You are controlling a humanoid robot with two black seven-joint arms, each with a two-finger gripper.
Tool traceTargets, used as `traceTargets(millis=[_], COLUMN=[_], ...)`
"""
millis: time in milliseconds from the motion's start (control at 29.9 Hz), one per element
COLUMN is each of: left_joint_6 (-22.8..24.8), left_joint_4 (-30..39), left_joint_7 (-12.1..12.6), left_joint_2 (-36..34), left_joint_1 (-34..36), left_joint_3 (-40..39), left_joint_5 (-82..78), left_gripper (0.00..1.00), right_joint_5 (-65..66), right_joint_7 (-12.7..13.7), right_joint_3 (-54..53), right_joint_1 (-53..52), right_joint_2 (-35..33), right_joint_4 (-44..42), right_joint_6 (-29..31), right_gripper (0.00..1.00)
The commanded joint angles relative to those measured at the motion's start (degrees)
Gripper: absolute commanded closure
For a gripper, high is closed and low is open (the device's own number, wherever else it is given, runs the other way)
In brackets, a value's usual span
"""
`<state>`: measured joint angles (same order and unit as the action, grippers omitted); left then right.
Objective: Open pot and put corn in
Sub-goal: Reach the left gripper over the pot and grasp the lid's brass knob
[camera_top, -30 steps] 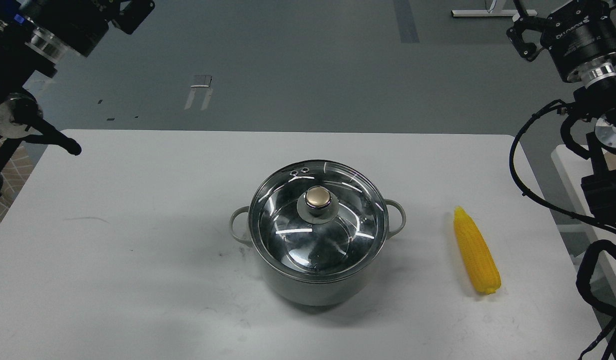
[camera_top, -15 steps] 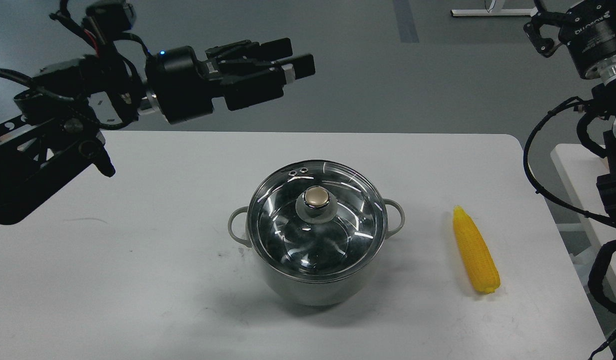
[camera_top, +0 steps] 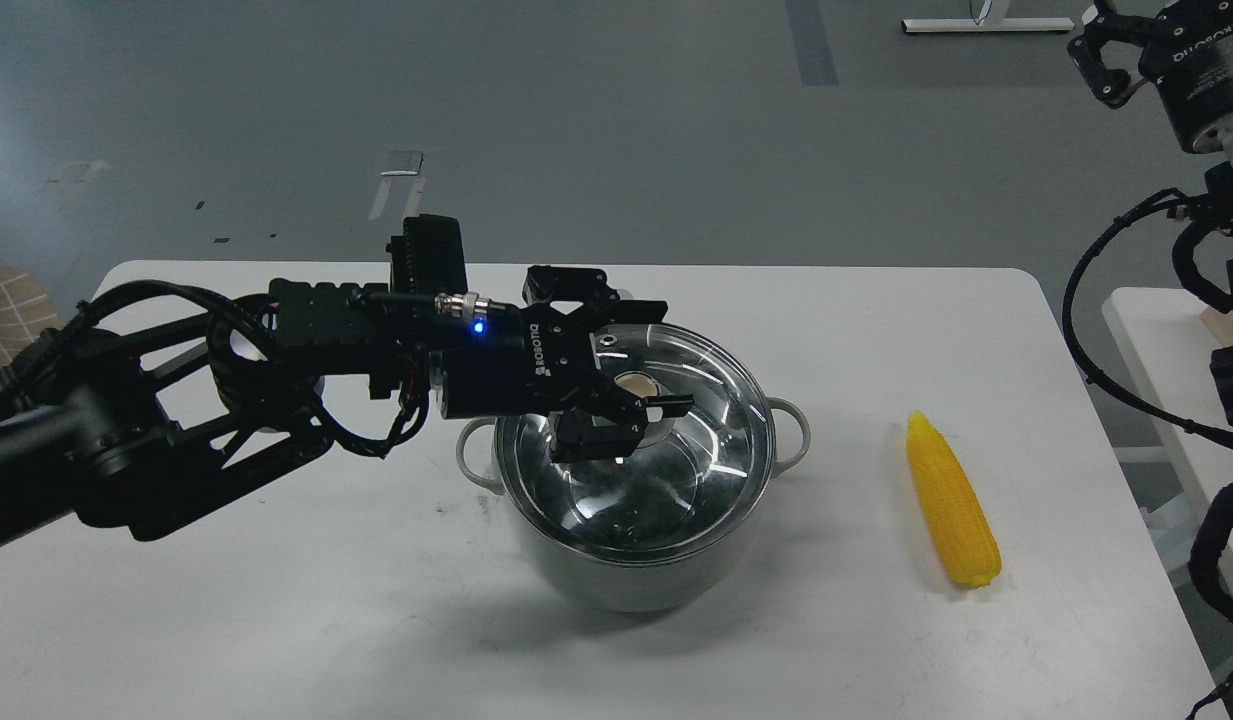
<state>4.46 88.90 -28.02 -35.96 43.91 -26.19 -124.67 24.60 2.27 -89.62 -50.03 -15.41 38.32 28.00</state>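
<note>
The pale grey-green pot (camera_top: 616,585) stands at the middle of the white table (camera_top: 226,600) with its glass lid (camera_top: 701,450) on. My left gripper (camera_top: 666,358) has come in from the left and hovers over the lid, open, one finger on each side of the brass-coloured knob (camera_top: 633,382); I cannot tell whether the fingers touch it. The yellow corn (camera_top: 951,505) lies on the table to the right of the pot, its pointed end away from me. My right gripper (camera_top: 1106,65) is raised at the top right corner, far from the corn, and its fingers are not clear.
The pot's loop handles stick out to the left (camera_top: 473,450) and right (camera_top: 794,430). A second white table (camera_top: 1141,320) stands beyond the right edge, behind my right arm's cables. Grey floor lies past the far edge.
My left arm has swung down and to the right, from above the table's far left to over the pot lid, with its fingers now around the knob. The right gripper has drifted slightly right.
</note>
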Motion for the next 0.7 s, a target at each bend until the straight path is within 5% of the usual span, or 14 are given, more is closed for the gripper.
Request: traceTargets(millis=[0,401,669], left_joint_6=[-0.9,-2.5,-2.6], left_joint_4=[-1.0,-3.7,-4.5], left_joint_7=[0.0,0.0,0.0], left_joint_2=[0.1,0.5,0.7], left_joint_1=[-2.5,-3.6,-4.7], left_joint_3=[0.3,0.4,0.5], left_joint_5=[-0.3,-0.3,-0.3], left_gripper=[0.23,0.24,0.33], right_joint_5=[0.0,0.0,0.0], right_joint_7=[0.0,0.0,0.0], right_joint_3=[0.1,0.1,0.2], right_joint_1=[0.0,-0.2,-0.3], right_joint_2=[0.0,0.0,-0.1], right_joint_4=[0.3,0.9,0.9], right_joint_6=[0.0,0.0,0.0], right_gripper=[0.0,0.0,0.0])
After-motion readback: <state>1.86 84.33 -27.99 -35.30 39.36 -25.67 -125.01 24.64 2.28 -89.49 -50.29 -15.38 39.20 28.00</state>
